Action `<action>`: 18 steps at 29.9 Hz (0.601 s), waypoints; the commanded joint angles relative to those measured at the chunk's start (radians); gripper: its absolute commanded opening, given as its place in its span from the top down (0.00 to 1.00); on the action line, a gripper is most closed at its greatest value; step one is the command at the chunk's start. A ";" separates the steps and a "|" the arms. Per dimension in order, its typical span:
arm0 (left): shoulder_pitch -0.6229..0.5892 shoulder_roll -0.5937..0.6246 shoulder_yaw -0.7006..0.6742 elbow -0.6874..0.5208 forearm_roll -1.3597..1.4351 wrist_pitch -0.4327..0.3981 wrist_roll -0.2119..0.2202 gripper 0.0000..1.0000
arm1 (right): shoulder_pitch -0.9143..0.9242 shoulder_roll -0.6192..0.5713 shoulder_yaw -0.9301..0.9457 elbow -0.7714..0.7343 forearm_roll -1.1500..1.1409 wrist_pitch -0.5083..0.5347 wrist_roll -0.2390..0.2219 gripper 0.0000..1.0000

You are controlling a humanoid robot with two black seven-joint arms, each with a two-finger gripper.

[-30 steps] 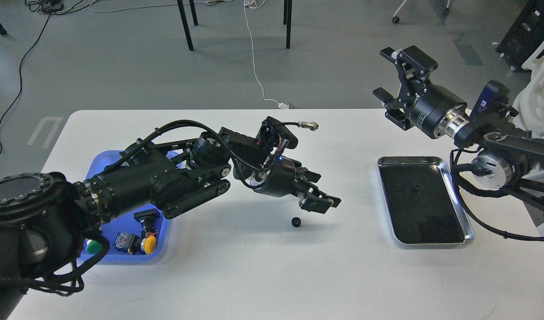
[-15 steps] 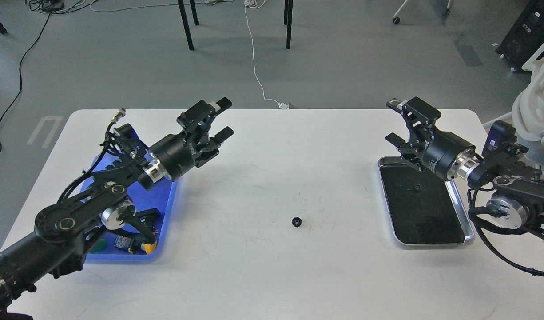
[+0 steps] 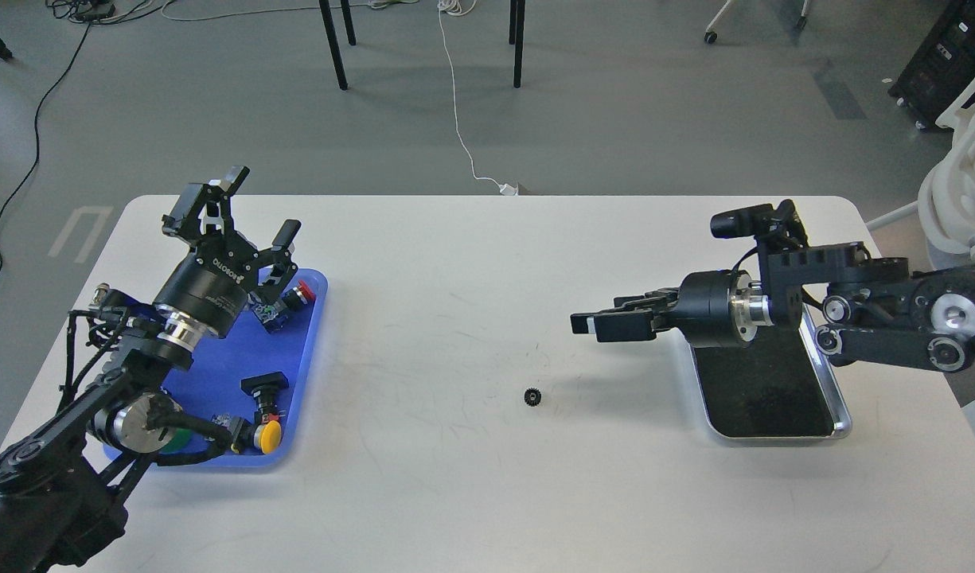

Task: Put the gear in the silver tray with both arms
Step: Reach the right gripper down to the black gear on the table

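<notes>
Gear [image 3: 532,395] on white table [image 3: 471,493], grey floor [image 3: 614,119].

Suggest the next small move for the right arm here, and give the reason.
Probably lower the right gripper forward and down toward the gear. The gear lies alone on the white table, outside the silver tray, and this gripper points toward it from above, holding nothing. The left gripper is raised over the blue tray, farther off.

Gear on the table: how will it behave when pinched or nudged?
The gear looks small, dark and toothed, lying flat on the white table: probably rigid and light. Low profile leaves little to grip, so it may slip from the right pincer. If nudged onto its edge it could roll.
</notes>
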 commanded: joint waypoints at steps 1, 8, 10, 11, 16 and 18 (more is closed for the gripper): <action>-0.001 -0.003 -0.007 -0.005 -0.003 0.003 0.000 0.02 | 0.086 0.122 -0.147 -0.002 -0.066 -0.085 0.000 0.02; 0.007 -0.037 -0.060 -0.008 -0.014 0.007 0.000 0.02 | 0.092 0.318 -0.308 -0.040 -0.078 -0.194 0.000 0.04; 0.008 -0.038 -0.058 -0.006 -0.014 0.007 0.000 0.02 | 0.091 0.363 -0.338 -0.063 -0.078 -0.219 0.000 0.05; 0.008 -0.040 -0.057 -0.008 -0.012 0.007 0.000 0.02 | 0.091 0.380 -0.349 -0.069 -0.078 -0.231 0.000 0.06; 0.007 -0.044 -0.057 -0.008 -0.012 0.006 0.000 0.02 | 0.089 0.431 -0.373 -0.095 -0.078 -0.268 0.000 0.11; 0.008 -0.044 -0.060 -0.008 -0.012 0.006 0.000 0.02 | 0.084 0.452 -0.390 -0.115 -0.078 -0.270 0.000 0.18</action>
